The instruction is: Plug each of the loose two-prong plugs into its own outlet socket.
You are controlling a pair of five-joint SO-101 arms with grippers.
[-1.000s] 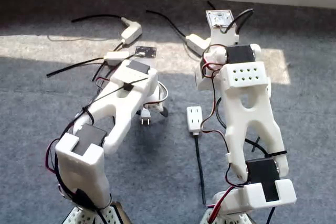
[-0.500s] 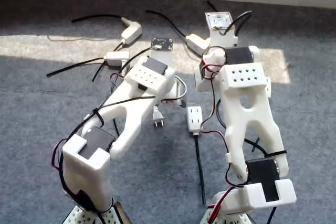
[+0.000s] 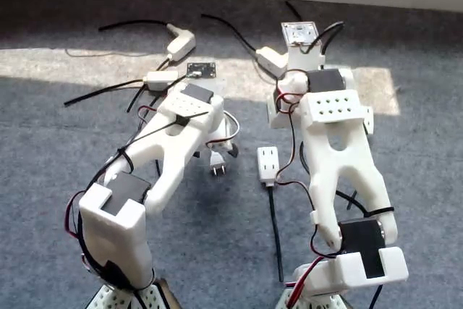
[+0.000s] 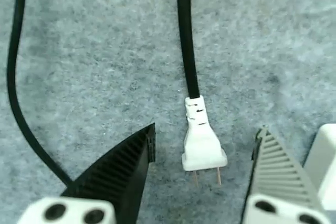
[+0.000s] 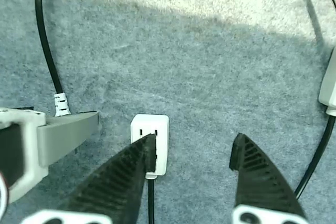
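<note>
Drawn back a little since half a second ago, the left gripper [image 4: 206,131] hangs with its fingers [image 4: 126,174] spread either side of the white plug [image 4: 202,148], touching nothing (the plug lies flat on the carpet [image 4: 94,51], prongs bare). Nearby the right gripper [image 5: 195,141] is spread too, one finger over the outlet socket [image 5: 161,129]. By my reading nothing is plugged in yet; other cord ends [image 3: 181,43] wait farther back.

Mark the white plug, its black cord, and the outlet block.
white plug [image 4: 203,148], left wrist view, on its body above the prongs.
black cord [image 4: 185,35], left wrist view, midway along it.
outlet block [image 5: 161,148], right wrist view, on its top face.
</note>
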